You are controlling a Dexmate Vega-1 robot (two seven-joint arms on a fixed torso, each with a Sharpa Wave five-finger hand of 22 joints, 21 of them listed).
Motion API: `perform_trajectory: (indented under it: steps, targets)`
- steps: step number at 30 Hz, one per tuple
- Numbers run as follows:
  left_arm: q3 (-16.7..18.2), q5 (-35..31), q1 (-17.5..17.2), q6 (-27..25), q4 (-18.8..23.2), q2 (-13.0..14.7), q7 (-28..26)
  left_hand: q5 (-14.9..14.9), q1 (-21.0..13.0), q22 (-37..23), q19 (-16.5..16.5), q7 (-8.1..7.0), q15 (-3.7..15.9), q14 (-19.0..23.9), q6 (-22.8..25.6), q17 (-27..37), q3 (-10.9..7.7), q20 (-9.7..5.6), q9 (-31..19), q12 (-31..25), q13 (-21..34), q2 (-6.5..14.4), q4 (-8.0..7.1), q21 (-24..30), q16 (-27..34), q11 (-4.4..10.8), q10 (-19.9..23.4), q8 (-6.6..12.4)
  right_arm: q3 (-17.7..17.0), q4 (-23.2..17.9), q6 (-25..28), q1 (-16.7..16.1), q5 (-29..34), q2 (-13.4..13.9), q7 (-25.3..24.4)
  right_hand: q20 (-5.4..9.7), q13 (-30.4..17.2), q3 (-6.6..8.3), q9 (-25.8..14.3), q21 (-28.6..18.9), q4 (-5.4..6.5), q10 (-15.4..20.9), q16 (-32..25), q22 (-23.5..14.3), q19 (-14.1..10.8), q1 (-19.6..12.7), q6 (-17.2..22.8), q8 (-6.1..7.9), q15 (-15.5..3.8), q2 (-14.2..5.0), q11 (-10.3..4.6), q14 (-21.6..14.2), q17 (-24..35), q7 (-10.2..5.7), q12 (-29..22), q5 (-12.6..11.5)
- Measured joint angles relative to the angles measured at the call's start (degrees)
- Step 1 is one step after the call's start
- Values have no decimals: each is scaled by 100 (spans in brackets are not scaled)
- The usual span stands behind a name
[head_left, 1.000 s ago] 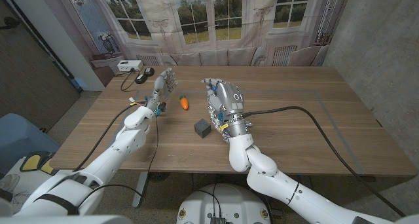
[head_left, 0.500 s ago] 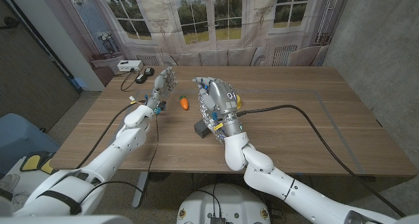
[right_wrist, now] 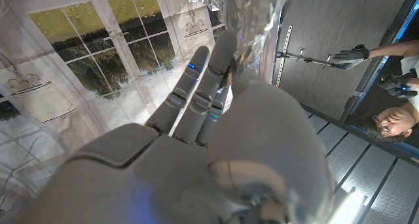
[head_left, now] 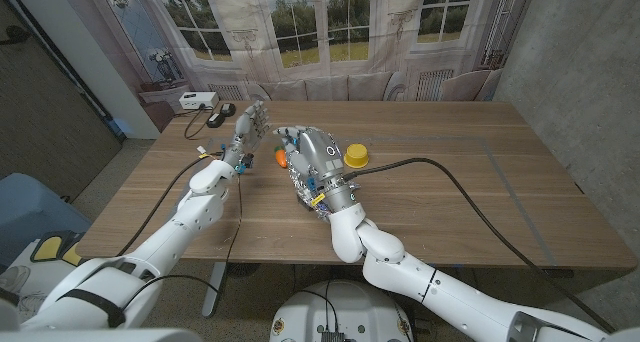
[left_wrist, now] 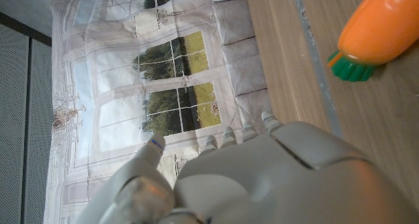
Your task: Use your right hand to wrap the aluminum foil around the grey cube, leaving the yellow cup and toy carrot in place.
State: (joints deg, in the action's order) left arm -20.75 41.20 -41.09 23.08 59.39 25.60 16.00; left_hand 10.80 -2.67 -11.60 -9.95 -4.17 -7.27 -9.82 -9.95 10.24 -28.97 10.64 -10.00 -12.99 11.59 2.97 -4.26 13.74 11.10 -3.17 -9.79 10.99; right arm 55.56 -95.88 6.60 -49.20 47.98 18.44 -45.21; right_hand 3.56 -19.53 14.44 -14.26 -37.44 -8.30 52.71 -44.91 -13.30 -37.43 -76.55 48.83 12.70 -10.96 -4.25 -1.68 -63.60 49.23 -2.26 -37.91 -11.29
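A robot's right robot hand (head_left: 312, 167) hangs over the middle of the wooden tabletop (head_left: 450, 207) in the head view, back toward the camera and fingers reaching away toward the far edge. Crumpled silver aluminum foil (head_left: 304, 187) shows along its near-left rim in that view. The right wrist view picks up the same foil (right_wrist: 252, 8) as a shiny, creased sheet rising past the fingertips (right_wrist: 226, 44), with the fingers close together against it; the robot hand appears to hold the foil, though the grip itself is hidden behind the palm. The grey cube cannot be made out under the hand.

Just to the right of that hand, a round yellow plastic cup (head_left: 355, 156) stands on the tabletop. The orange toy carrot (head_left: 280, 157) peeks out between the two hands in the head view; the left wrist view shows it far more fully, an orange body with a green ribbed end (left_wrist: 373, 37) lying on the wood.

The left robot hand (head_left: 250, 130) stands upright near the far-left part of the tabletop, fingers apart and holding nothing. Beyond it, near the tabletop's far corner, sit a small white box (head_left: 195, 100) and a dark device (head_left: 222, 109). A person (right_wrist: 393, 122) appears in the right wrist view.
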Motion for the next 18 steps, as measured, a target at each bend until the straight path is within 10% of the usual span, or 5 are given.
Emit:
perform_trajectory:
  steps: [18]
  targets:
    - [56, 133, -370, -1336, 1302, 1131, 125, 0, -76, 0, 0, -76, -109, -1, 12, 0, 103, 63, 0, -44, 0, -76, 103, 0, 0, -116, -10, 0, 404, 857, -131, 470, 14, -384, -20, 12, 0, -74, 0, -94, 3, 0, 85, 53, 70, 1, 52, 0, -12, -1, 0, -27, 27, -11, 0, -41]
